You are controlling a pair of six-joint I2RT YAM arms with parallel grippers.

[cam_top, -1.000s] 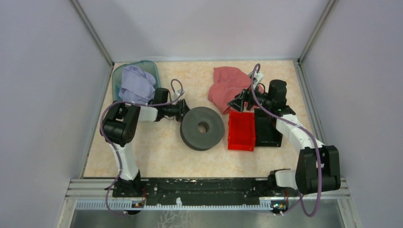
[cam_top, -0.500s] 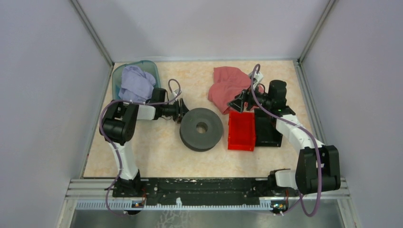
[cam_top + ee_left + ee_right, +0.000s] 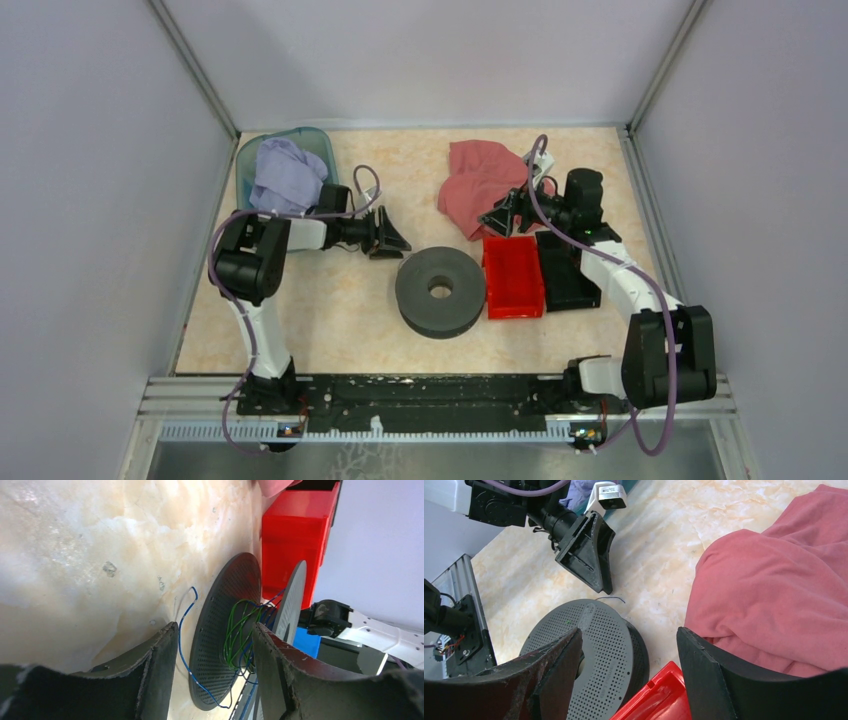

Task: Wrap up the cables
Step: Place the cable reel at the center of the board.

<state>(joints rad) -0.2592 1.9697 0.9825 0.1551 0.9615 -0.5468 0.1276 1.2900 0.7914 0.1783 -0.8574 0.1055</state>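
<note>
1. Checking the spool point(image 3: 438, 290): a dark grey round disc, flat on the marbled beige table point(image 3: 330, 310), its rim touching the red bin point(image 3: 513, 277). Both flanges are perforated with fine holes, and there is a round bore in the hub.
2. The cables point(image 3: 239, 630) are hair-thin green and blue wire, loosely looped round the spool's core between the flanges. One blue strand strays past the table-side flange onto the table.
3. The left gripper point(image 3: 215, 630) has its jaws spread with nothing pinched. It sits just beside the spool, not touching. The fingers are black with rough-edged pads.
4. The right gripper point(image 3: 629, 631) also has its jaws spread and empty. It hangs over the edge of the crumpled red cloth point(image 3: 480, 185), near the far end of the red bin.
5. View differences:
   - Only the left wrist view shows the wire colours and the winding.
   - The top view shows the spool as a plain disc, with no wire resolvable.
   - The right wrist view catches just a short blue end by the rim.
   - Only the top view clearly shows the black bin point(image 3: 565, 270) and the teal basket point(image 3: 245, 165) holding a purple cloth point(image 3: 288, 172).
6. Counts: one spool, two bins, two cloths, one basket.
</note>
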